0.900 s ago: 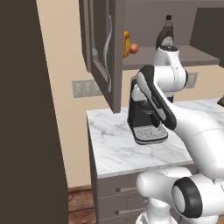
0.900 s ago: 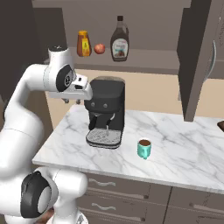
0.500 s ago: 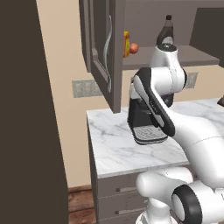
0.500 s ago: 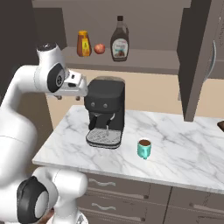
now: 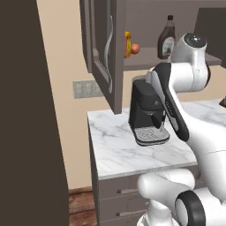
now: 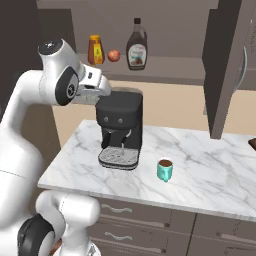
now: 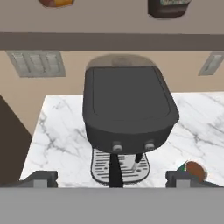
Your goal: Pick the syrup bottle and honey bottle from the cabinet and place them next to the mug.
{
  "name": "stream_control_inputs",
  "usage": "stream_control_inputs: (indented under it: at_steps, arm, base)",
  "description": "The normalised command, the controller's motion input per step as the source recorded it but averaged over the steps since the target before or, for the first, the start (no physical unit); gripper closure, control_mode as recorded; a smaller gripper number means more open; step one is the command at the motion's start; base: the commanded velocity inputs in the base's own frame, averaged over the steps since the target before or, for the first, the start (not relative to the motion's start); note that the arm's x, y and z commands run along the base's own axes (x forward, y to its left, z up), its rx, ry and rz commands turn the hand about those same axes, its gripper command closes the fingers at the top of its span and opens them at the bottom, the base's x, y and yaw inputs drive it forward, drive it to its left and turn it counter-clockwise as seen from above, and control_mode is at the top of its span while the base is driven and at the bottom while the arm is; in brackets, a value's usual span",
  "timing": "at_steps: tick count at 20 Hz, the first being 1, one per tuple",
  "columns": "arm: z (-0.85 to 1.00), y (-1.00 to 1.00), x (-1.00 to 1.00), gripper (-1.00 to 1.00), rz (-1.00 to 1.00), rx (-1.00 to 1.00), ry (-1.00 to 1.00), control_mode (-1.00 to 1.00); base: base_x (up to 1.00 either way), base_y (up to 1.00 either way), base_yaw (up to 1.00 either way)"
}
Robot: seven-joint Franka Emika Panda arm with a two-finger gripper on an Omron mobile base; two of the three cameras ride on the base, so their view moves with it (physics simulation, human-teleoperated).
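**Reaching up for the first bottle**

I judge this to be the opening approach – nothing is picked yet. In the right base view the syrup stands at upper centre on the cabinet shelf, with the honey to its left and a small red ball between them. The mug sits low and right of centre on the marble counter, just right of the coffee machine.

My gripper hangs above the coffee machine, about level with the shelf. In the hand view its two tips stand at the far lower left and lower right – spread about as wide as they go, with nothing between them and touching nothing. The bottle bases just show at the top edge there: honey upper left, syrup upper right.

The next move, as I see it, calls for levelling the hand toward one bottle and sliding the jaws around its body without nudging the ball or the other bottle.
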Motion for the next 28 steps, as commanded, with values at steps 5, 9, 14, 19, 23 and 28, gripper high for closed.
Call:
stream_control_inputs:
  at_steps: [5,9,14,19,23,28]
  arm:
    - [0.58,-0.64,0.04,-1.0,-0.2,0.01,-0.03,-1.0]
    - [0.45,-0.18,-0.06,-1.0,-0.11,0.05,-0.18,-1.0]
    - [0.5,0.0,-0.19,-1.0,-0.02,0.02,-0.2,-1.0]
    - [0.05,0.0,-0.13,-1.0,0.0,0.03,-0.19,-1.0]
    - [0.0,0.01,0.03,-1.0,0.0,0.0,-0.12,-1.0]
    - [0.15,0.01,0.1,-1.0,-0.01,0.0,-0.08,-1.0]
  base:
    - [0.0,0.0,0.0]
    - [0.0,0.0,0.0]
    - [0.0,0.0,0.0]
    - [0.0,0.0,0.0]
    - [0.0,0.0,0.0]
    - [0.0,0.0,0.0]
